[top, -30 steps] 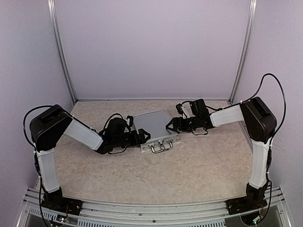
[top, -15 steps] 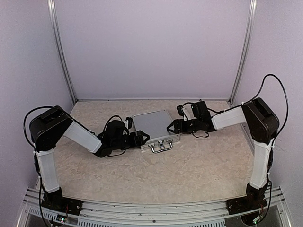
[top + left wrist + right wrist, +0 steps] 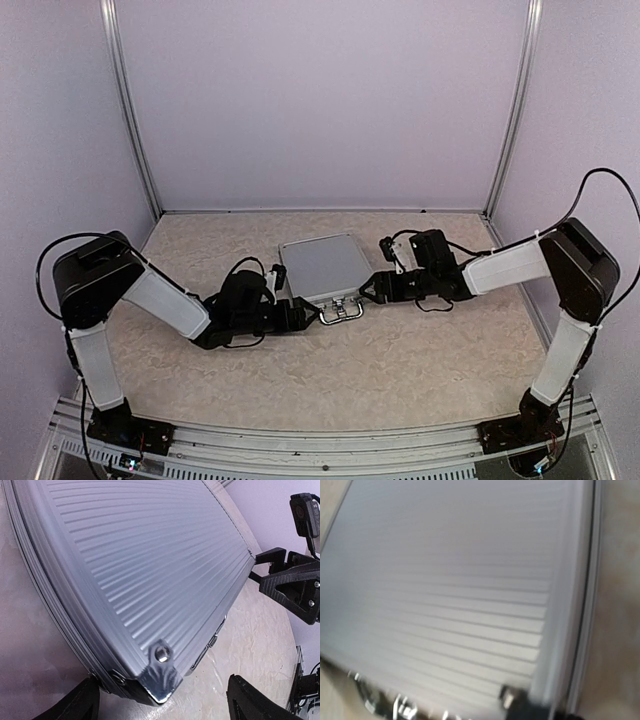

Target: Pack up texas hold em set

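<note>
Pale purple walls [image 3: 320,100] stand around a beige, stone-look counter [image 3: 400,370]. Seen from above, the small ribbed silver metal case [image 3: 322,268] lies flat and shut in the middle of the counter. Its shiny metal handle [image 3: 341,313] is on the near side. The left gripper [image 3: 303,314] is at the near left corner of the case. The right gripper [image 3: 372,290] is at the near right corner.

From the left wrist, the case corner sits between two black fingers [image 3: 82,702] that are wide apart. I cannot tell if they touch it. Across the lid, the right gripper's fingers also stand apart, just beside the other corner.

From the right wrist, the picture is blurry. The ribbed lid fills almost all of it, with counter along the right edge.
</note>
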Controlling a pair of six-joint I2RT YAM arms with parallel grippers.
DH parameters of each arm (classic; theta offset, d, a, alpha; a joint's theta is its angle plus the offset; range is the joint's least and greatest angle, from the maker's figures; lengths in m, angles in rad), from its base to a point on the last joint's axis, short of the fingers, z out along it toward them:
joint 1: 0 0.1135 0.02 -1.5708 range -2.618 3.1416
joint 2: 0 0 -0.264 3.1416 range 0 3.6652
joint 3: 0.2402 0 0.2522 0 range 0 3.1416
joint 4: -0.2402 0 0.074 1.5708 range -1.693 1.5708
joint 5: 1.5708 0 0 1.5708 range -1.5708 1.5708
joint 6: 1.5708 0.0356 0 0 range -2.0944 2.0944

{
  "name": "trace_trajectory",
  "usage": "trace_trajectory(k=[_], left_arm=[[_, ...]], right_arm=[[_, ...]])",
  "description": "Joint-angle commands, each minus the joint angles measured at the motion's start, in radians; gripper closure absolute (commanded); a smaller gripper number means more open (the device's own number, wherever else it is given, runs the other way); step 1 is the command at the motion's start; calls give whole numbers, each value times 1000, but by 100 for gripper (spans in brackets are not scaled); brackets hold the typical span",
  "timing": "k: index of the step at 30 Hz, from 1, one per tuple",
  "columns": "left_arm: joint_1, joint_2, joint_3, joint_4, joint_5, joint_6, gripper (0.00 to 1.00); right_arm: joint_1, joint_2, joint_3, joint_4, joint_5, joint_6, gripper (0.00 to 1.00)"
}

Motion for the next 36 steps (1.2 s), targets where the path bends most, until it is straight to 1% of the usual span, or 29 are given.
trace_trajectory(k=[1, 5, 15, 21, 23, 25, 26, 36], left_arm=[[-73, -35, -13, -43, 24, 6, 13], [-98, -52, -16, -63, -2, 11, 13], [-105, -151, -34, -97, -48, 16, 12], [-109, -197, -58, -129, -97, 21, 8], [-107, -209, -61, -135, -106, 25, 7], [-109, -211, -59, -137, -107, 26, 2], [-109, -212, -59, -136, -106, 26, 1], [-110, -222, -76, -133, -143, 22, 1]], right_arm=[[83, -91, -62, -46, -42, 21, 30], [111, -131, -91, -61, 0, 15, 30], [117, -243, -154, -81, 41, 28, 30], [155, -301, -151, -119, 100, 39, 26], [172, -288, -126, -131, 88, 40, 24], [189, -259, -92, -151, 90, 38, 22], [197, -240, -77, -156, 92, 36, 22], [219, -72, 20, -152, 80, 59, 19]])
